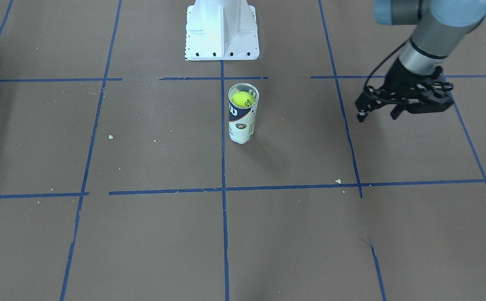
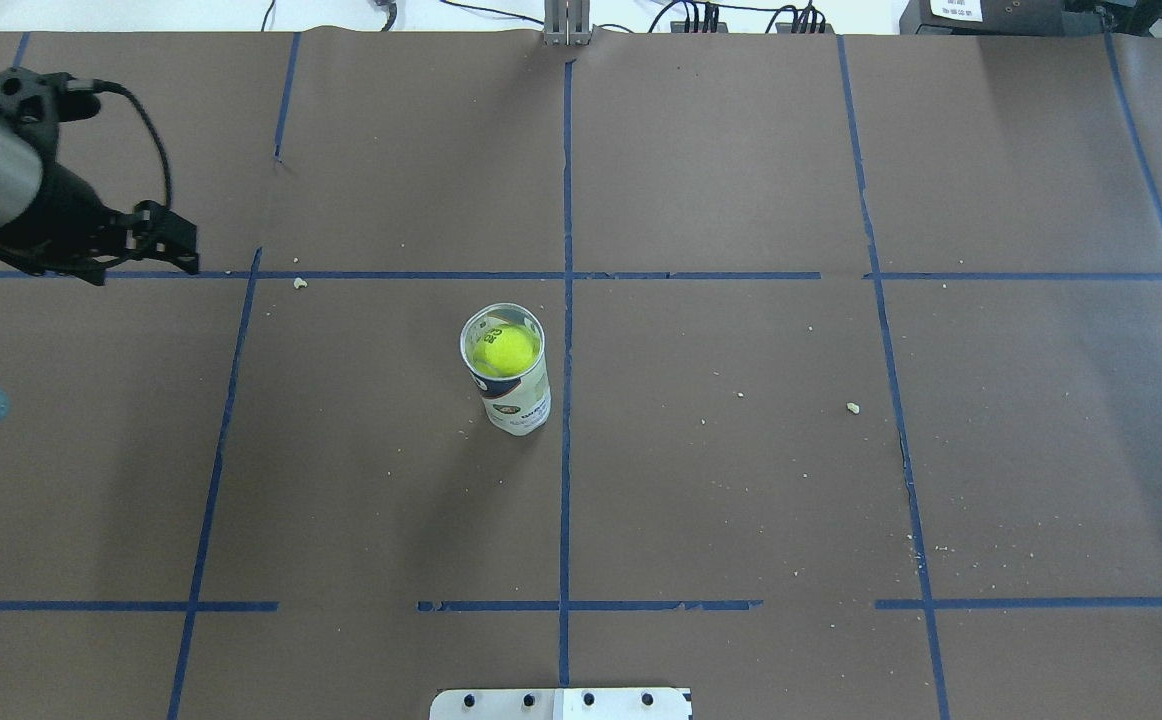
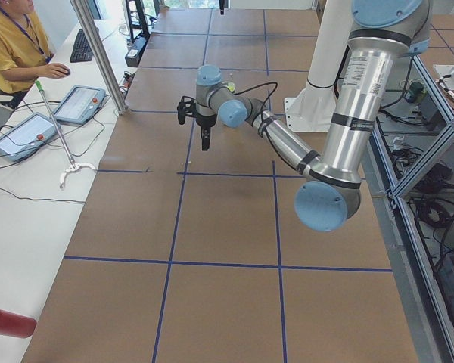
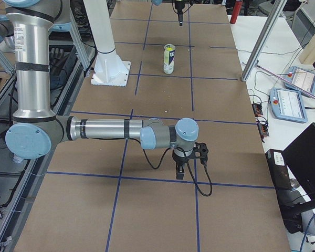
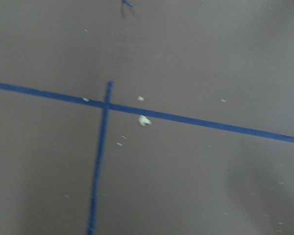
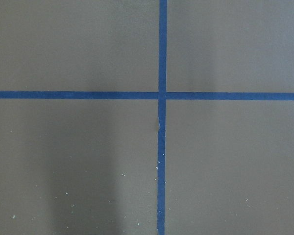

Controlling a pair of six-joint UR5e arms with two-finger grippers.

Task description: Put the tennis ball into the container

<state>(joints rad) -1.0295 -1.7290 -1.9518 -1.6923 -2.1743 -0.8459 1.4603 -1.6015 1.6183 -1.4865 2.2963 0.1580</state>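
The tennis ball, bright yellow-green with dark print, sits inside the container, just below its silvery rim. This clear tube with a white-and-navy label stands upright near the table's centre line, also visible in the right side view as the container. My left gripper hangs above the table well off to the tube's side, open and holding nothing. My right gripper shows only in the right side view, low over the paper far from the tube; it is open.
The white metal pedestal stands behind the tube on the robot's side. Blue tape lines grid the brown paper, with small crumbs scattered about. An operator sits at a side desk with tablets.
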